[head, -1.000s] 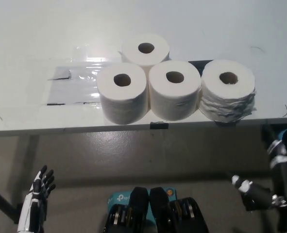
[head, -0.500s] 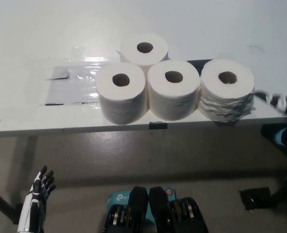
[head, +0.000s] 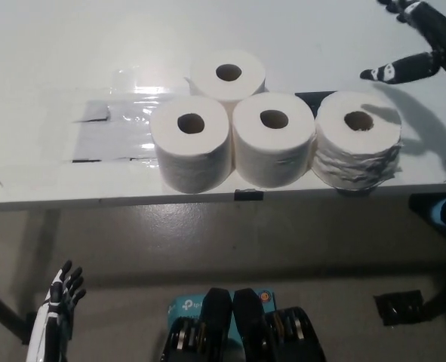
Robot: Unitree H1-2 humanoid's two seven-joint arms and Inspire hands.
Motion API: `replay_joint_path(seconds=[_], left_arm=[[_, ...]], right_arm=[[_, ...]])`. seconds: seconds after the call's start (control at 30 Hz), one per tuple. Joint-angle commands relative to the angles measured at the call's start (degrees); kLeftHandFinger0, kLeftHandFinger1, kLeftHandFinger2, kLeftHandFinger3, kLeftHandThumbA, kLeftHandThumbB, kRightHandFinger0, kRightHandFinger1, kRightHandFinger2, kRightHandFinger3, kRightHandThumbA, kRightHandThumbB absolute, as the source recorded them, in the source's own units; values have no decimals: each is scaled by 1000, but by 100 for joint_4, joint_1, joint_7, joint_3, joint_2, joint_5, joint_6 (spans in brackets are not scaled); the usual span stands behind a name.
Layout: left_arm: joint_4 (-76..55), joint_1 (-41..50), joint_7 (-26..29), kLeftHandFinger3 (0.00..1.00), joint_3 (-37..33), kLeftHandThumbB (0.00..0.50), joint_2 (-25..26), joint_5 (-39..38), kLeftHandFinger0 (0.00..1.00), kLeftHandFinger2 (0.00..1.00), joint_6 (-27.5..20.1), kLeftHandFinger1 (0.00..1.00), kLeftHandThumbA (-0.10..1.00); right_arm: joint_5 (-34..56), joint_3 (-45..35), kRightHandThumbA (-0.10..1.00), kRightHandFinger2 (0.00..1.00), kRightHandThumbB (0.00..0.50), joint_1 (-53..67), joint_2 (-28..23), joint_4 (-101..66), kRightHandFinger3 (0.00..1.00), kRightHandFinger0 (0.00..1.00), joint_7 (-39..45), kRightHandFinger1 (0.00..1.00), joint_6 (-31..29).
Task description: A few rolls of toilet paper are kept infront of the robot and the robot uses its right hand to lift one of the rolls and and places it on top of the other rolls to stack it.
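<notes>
Several white toilet paper rolls stand upright on the white table (head: 49, 45). Three form a front row: a left roll (head: 191, 143), a middle roll (head: 273, 139) and a right roll (head: 357, 139) with a ragged, loose wrap. A fourth roll (head: 228, 75) stands behind the left and middle ones. My black right hand (head: 419, 41) hovers open over the table at the upper right, behind and to the right of the ragged roll, not touching it. My white left hand (head: 56, 313) hangs open below the table's front edge at the lower left.
A sheet of clear plastic film (head: 106, 132) is taped flat on the table left of the rolls. A piece of black tape (head: 247, 195) sits on the table's front edge. On the floor lies a black patch (head: 400, 305) at the lower right.
My right hand has risen from below the table's front edge at the lower right, past the table's right side, up over the table's far right corner. The rolls have not moved.
</notes>
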Motion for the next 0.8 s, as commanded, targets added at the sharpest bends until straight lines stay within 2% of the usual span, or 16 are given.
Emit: replay_joint_path(seconds=[0.0, 0.17, 0.23, 0.37, 0.6, 0.63, 0.77], left_arm=[[-124, 97, -128, 1000, -26, 172, 135, -17, 1000, 1000, -388, 1000, 1000], [-106, 107, -197, 1000, -21, 200, 142, -147, 1000, 1000, -394, 1000, 1000], [-84, 103, -168, 1000, -16, 196, 151, -85, 1000, 1000, -422, 1000, 1000], [-72, 104, -165, 1000, -7, 203, 162, -54, 1000, 1000, -417, 1000, 1000], [-88, 95, -164, 1000, 9, 203, 142, -62, 1000, 1000, -390, 1000, 1000], [-89, 89, -133, 1000, 5, 216, 138, -6, 1000, 1000, -370, 1000, 1000], [-74, 104, -148, 1000, 5, 194, 124, -38, 1000, 1000, -413, 1000, 1000]], right_arm=[[-392, 415, 900, 1000, 350, -1058, -143, 945, 1000, 1000, 867, 1000, 144], [-427, 694, 878, 1000, 377, -1398, -56, 1630, 1000, 1000, 1162, 1000, -54], [-470, 773, 873, 1000, 389, -1435, -53, 1642, 1000, 1000, 1232, 1000, -36], [-439, 785, 816, 1000, 390, -1482, -22, 1666, 1000, 1000, 1434, 1000, 79], [-484, 738, 818, 1000, 385, -1528, 3, 1649, 1000, 1000, 1662, 1000, 198], [-487, 728, 814, 1000, 384, -1533, 17, 1662, 1000, 1000, 1664, 1000, 199], [-407, 657, 801, 1000, 393, -1534, 127, 1830, 1000, 1000, 1754, 1000, 162]])
